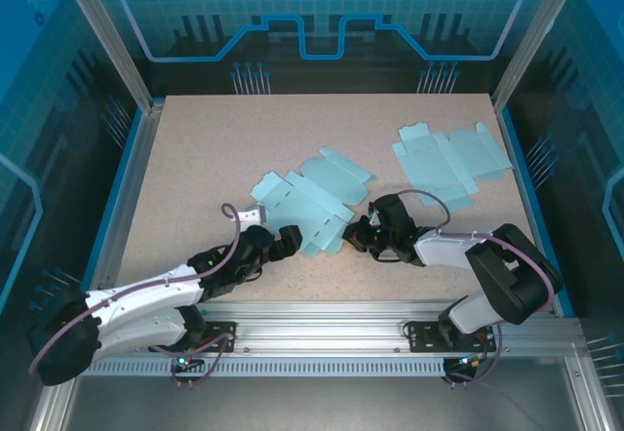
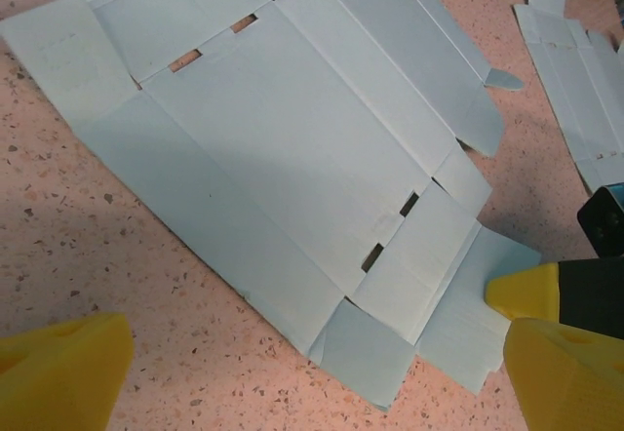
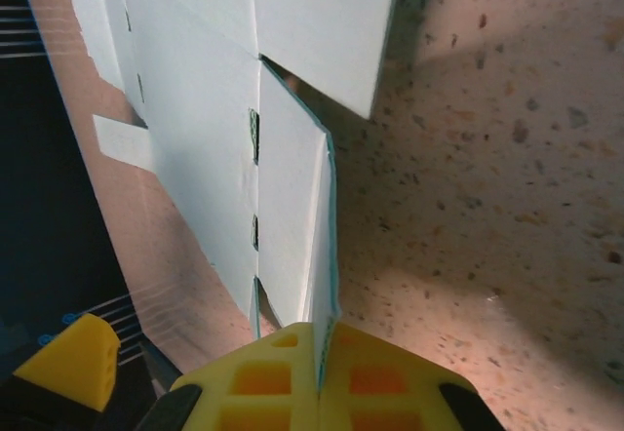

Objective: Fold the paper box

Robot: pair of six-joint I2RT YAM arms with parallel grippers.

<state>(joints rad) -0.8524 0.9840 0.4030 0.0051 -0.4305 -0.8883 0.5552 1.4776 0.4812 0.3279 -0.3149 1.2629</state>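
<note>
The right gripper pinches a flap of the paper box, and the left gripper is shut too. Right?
No. The left wrist view shows the left gripper open, jaws wide apart. The right gripper does pinch a flap of the paper box.

Pale blue paper box (image 1: 310,205), yellow-fingered left gripper (image 2: 312,380), pinkish-beige table (image 1: 210,148) speckled with dark flecks

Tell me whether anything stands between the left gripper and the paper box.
Nothing visible does. The open left gripper sits at the near edge of the paper box, only bare table between. The right gripper is shut on a flap at its right end.
</note>
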